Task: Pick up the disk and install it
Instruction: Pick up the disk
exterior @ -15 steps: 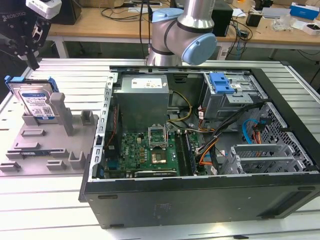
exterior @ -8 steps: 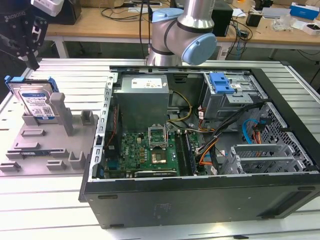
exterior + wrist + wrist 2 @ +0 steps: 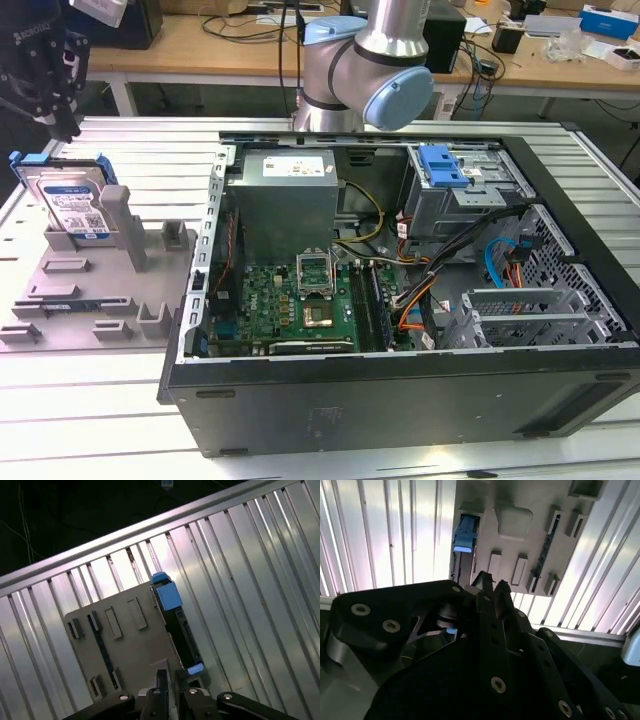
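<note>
We see an arm (image 3: 372, 60) of silver-grey cylindrical joints, closed with rounded pale blue caps. In the second wrist view we find the gripper (image 3: 491, 583) matt black, built of angular plates and link bars, studded with round silver screw heads scattered across its body.

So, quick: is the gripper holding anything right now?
Gripper: holds nothing, poised above the disk standing in its grey holder; nearly closed; whether opening or closing cannot be told.
</note>
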Tool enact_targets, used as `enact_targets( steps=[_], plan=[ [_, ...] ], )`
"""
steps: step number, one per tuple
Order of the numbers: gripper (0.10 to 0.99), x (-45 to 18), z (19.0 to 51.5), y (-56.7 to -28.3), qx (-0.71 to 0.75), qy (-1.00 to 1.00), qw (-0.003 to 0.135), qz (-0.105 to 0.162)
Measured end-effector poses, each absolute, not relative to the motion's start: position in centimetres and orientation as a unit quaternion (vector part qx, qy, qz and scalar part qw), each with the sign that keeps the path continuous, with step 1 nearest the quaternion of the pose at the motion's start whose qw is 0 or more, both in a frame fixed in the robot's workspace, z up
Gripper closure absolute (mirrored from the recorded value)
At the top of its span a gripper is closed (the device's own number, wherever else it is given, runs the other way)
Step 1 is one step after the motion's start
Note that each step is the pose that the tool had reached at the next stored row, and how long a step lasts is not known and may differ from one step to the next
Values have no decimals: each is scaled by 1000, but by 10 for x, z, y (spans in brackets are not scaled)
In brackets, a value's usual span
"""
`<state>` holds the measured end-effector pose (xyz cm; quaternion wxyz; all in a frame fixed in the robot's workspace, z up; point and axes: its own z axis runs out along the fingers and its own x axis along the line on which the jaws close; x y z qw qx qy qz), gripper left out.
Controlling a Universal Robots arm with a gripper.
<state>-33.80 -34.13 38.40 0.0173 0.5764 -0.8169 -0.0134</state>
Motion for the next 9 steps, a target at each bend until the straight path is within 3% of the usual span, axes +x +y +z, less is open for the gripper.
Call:
enact_targets(
  steps=[1, 2, 3, 6, 7, 9],
  plan=[
    [851, -338, 384, -341, 583, -812, 17, -13],
    [729, -338, 384, -341, 596, -803, 18, -13],
    [671, -338, 384, -341, 603, -797, 18, -13],
    [612, -338, 383, -341, 625, -780, 18, -12],
    [545, -338, 383, -341, 635, -772, 18, -12],
    [545, -338, 383, -341, 637, -771, 19, -11]
  ],
)
